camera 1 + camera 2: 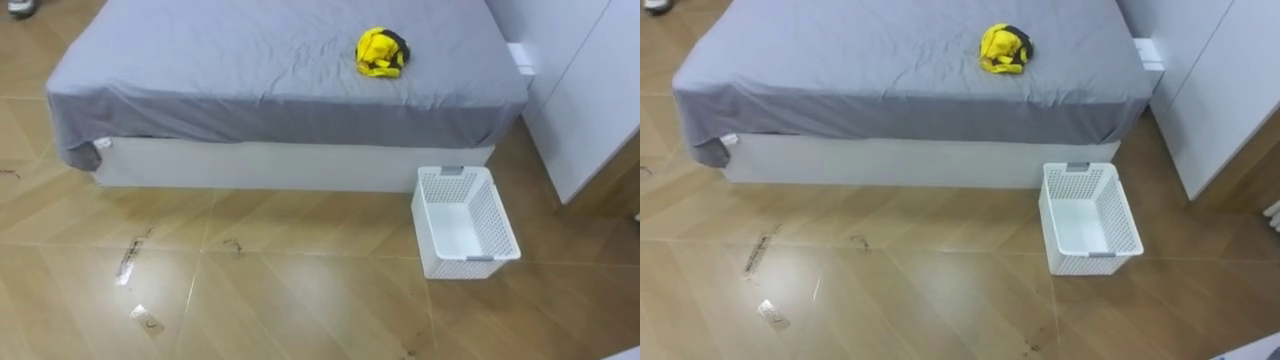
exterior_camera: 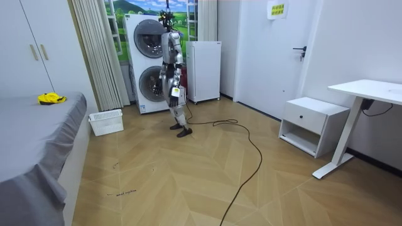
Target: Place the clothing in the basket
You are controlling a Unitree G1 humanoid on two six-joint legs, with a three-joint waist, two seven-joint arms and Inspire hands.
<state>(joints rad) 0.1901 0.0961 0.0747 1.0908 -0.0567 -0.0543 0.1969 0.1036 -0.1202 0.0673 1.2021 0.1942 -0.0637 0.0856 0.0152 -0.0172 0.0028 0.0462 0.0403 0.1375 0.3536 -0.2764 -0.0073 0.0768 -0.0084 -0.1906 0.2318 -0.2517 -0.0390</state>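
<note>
The left hand point(image 2: 175, 93) hangs by the robot's hip; whether it is open or closed cannot be told. The robot stands well apart from the bed point(image 1: 220, 70). A crumpled yellow garment point(image 1: 380, 52) lies on the bed, near the edge above the white laundry basket point(image 1: 465, 266) on the floor. The garment looks light, soft and floppy, so pinching a raised fold on top should lift it whole.

Grey-sheeted bed point(image 1: 250, 70) — stacked washers point(image 2: 143, 59) (by curtain point(image 2: 94, 56)), white desk point(image 2: 370, 88), nightstand point(image 2: 314, 119).
</note>
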